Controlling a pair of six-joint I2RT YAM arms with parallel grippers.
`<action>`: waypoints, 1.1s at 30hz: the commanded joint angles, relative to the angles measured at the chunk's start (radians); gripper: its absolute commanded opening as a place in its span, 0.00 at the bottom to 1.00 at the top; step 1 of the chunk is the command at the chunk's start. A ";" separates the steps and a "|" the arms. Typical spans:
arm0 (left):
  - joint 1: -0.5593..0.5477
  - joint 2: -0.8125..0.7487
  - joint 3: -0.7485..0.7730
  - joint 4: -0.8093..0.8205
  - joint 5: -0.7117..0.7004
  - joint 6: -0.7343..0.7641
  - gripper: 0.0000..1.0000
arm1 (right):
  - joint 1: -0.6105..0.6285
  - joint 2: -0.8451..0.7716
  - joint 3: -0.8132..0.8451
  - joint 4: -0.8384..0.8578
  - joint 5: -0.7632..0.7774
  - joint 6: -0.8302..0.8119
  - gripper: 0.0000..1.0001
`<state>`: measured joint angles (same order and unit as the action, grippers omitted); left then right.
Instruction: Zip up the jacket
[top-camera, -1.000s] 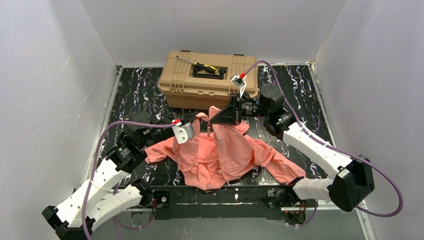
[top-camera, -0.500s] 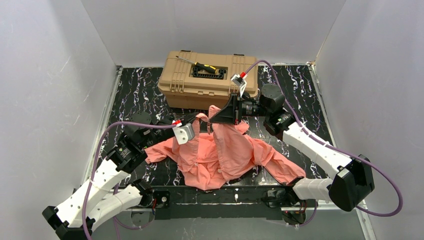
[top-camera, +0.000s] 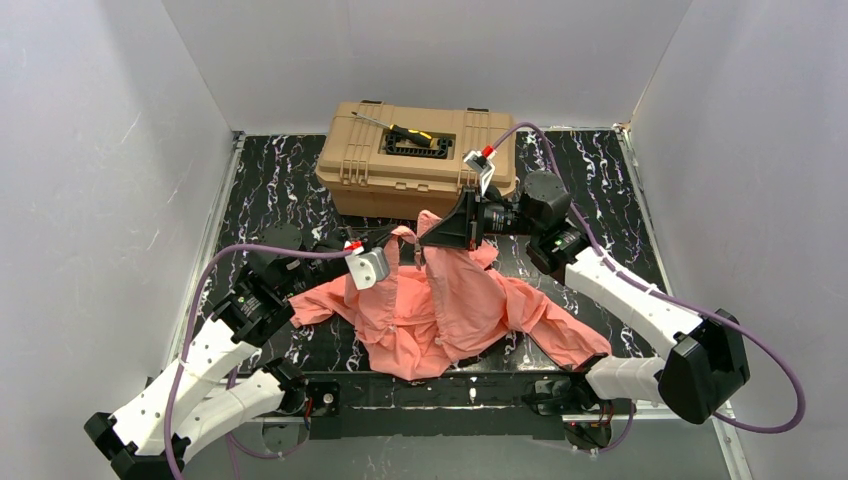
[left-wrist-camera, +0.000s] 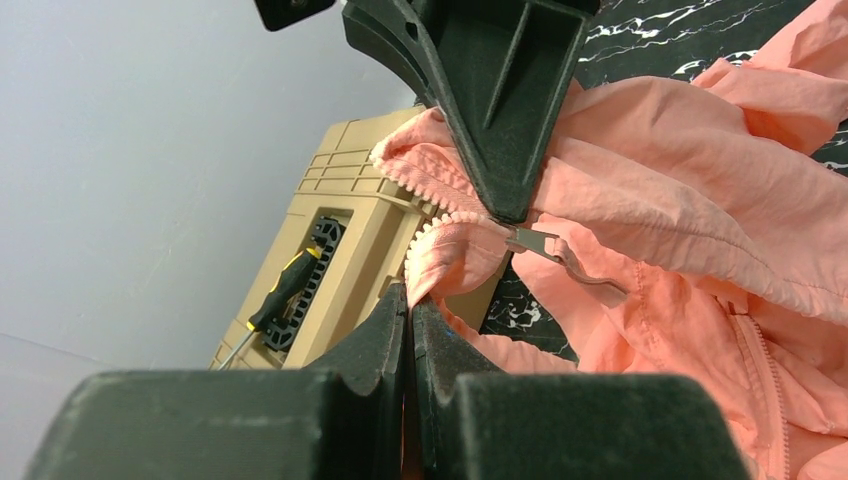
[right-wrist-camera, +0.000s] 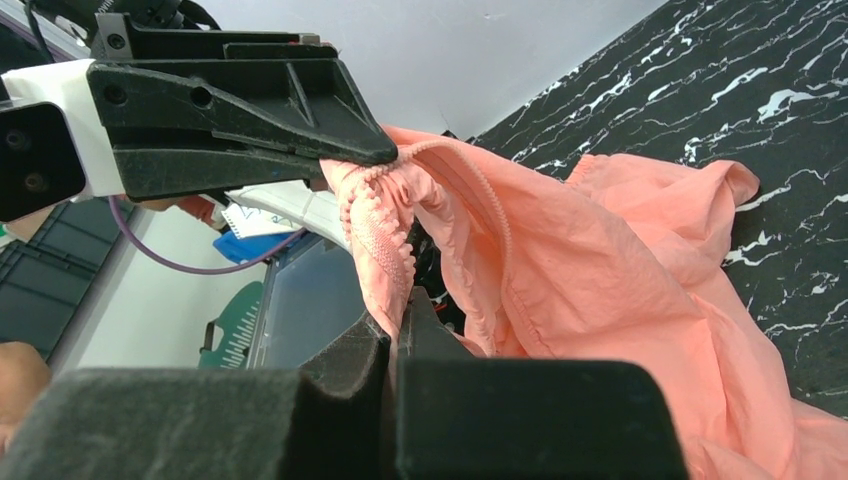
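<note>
1. The jacket (top-camera: 440, 310) lies crumpled, with its front open, on the near half of the counter (top-camera: 270, 190), between the two arms. Its collar end is raised off the surface.
2. Left end effector (top-camera: 408, 250): jaws fully closed on a fold of the jacket's toothed front edge.
3. Right end effector (top-camera: 425, 238): jaws closed on the same raised edge. The two tips almost meet above the counter.
4. Edges: the hem reaches the near rim of the counter. One sleeve points toward the left arm and the other trails toward the right arm.
5. Open room: the toolbox (top-camera: 420, 160) stands just behind the raised collar, with only a narrow gap between them. Bare counter shows on both sides of the toolbox. White walls close the left, back and right sides.
6. Top view only: the full spread of the jacket.
7. Left wrist view only: the zipper teeth (left-wrist-camera: 420, 185) curl past the tip of the right end effector, and a metal zipper pull (left-wrist-camera: 545, 250) hangs just below that tip.
8. Right wrist view only: a strip of teeth runs from the left end effector's tip down into the right end effector's closed jaws.
</note>
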<state>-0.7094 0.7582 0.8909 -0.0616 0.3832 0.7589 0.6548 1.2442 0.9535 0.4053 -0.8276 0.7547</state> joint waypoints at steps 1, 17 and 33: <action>-0.004 -0.010 0.013 0.012 -0.020 -0.017 0.00 | 0.003 -0.050 -0.003 -0.044 0.013 -0.067 0.01; -0.003 -0.005 0.011 0.034 -0.024 -0.043 0.00 | 0.015 -0.023 0.013 -0.022 -0.021 -0.051 0.01; -0.003 -0.020 -0.014 0.022 -0.021 0.001 0.00 | 0.021 -0.020 0.026 0.003 0.029 -0.040 0.01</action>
<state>-0.7094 0.7570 0.8898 -0.0528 0.3550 0.7437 0.6712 1.2442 0.9443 0.3470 -0.8284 0.7094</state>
